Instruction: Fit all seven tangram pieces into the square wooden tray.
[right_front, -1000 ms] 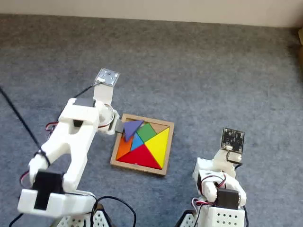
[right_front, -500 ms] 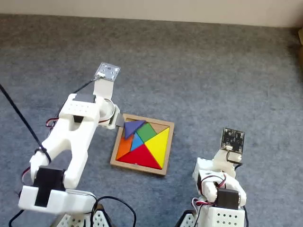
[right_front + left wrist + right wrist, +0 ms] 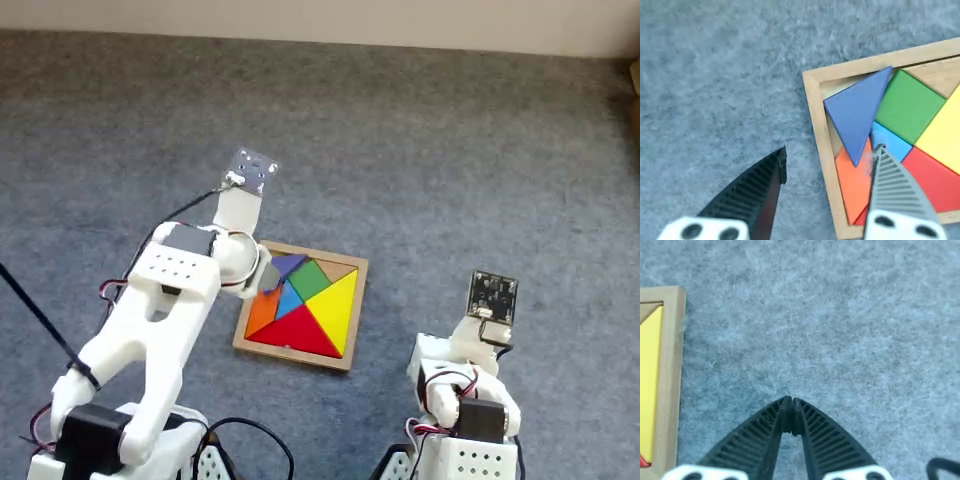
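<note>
Left wrist view: the left jaws are spread astride the tray [image 3: 814,115] edge, one tip over the desk [image 3: 715,75], one inside. The blue triangle [image 3: 860,112] is seen skewed across the tray corner; it is best nudged gently flat. The right jaws are pressed together.

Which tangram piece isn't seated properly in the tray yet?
The dark blue triangle at the wooden tray's corner: it lies askew over the orange piece, bare wood showing beside it, while the green, yellow and red pieces sit flush.
</note>
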Controlling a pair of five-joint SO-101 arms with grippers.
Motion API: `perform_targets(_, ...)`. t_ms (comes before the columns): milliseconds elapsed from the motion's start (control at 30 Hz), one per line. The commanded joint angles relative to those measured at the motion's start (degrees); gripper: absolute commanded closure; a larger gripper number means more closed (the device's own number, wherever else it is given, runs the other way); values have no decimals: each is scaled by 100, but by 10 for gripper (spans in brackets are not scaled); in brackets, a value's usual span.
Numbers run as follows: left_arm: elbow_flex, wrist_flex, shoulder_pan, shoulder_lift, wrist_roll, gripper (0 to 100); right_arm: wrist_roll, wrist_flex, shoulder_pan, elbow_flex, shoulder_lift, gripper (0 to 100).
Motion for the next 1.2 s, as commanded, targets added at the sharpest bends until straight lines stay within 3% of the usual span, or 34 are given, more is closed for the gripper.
perform_targets(0,-40,-167,92,215,-237,730,44,13,84,892,-163,982)
perform_targets(467,-910,-220,-470,1279,-229,730,44,13,84,892,-163,982)
perform_targets(900,-233,141,-462,-163,-229,730,44,13,84,892,-163,982)
perform_targets(1167,1305,-958,-462,-1921,-255,768,44,13,84,892,-163,982)
